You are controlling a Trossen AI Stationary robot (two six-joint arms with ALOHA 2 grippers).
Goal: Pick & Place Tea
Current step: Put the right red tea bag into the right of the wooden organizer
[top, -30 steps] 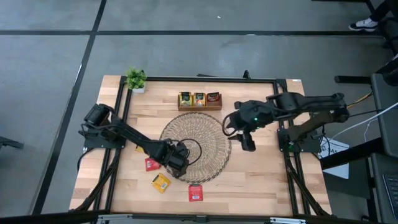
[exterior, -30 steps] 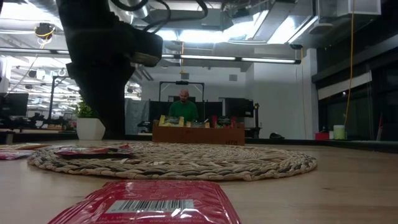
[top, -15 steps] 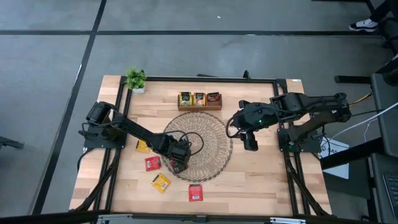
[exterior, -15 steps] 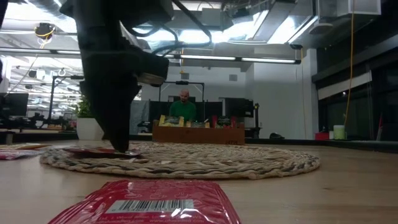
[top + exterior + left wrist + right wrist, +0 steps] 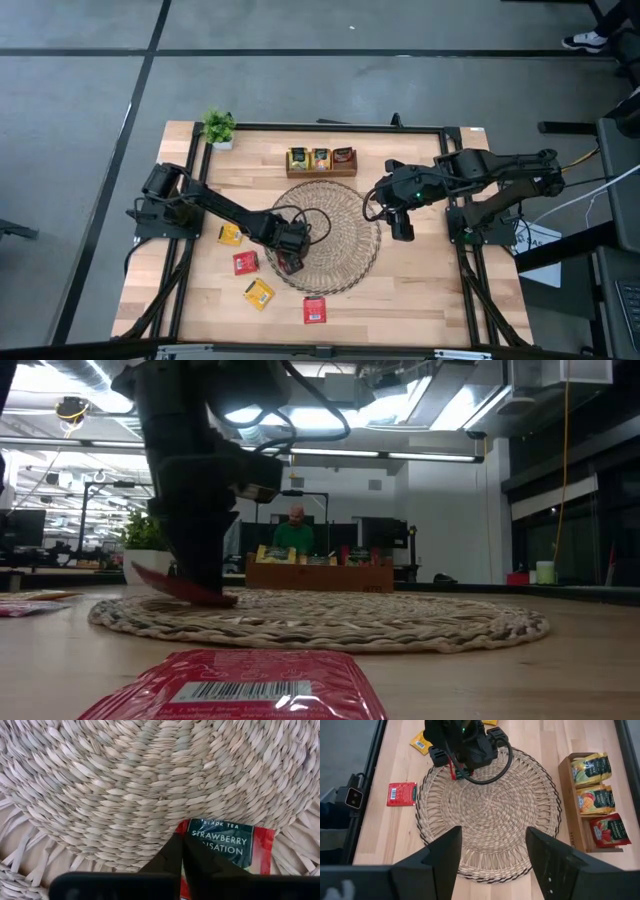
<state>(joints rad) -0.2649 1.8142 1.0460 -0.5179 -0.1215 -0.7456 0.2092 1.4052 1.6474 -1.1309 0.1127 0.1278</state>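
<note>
Pressed together, the jaws of the left gripper (image 5: 179, 851) pinch one edge of a red square tea sachet (image 5: 227, 850) with a dark green label; the wrist view shows the two dark fingers meeting in a point on the sachet's corner, with the rest of the packet lying beyond them on the round woven wicker mat (image 5: 125, 785). From table height, the same sachet (image 5: 180, 585) hangs tilted under the left gripper (image 5: 205, 575), one end lifted and the lower end at the mat's (image 5: 330, 622) near rim, something the overhead view cannot resolve. From above, the left gripper (image 5: 290, 250) sits over the mat's (image 5: 340, 225) left edge.

Spread wide and holding nothing, the right gripper (image 5: 492, 860) hovers by the mat's (image 5: 490, 805) right side, its fingers (image 5: 437, 857) framing the weave.

Loose on the wooden table (image 5: 420, 290) left of and below the mat lie a yellow sachet (image 5: 230, 235), a red sachet (image 5: 245, 263), an orange-yellow sachet (image 5: 259, 292) and another red sachet (image 5: 315, 310). A small wooden tray (image 5: 321, 172) beyond the mat holds three sachets upright.
</note>
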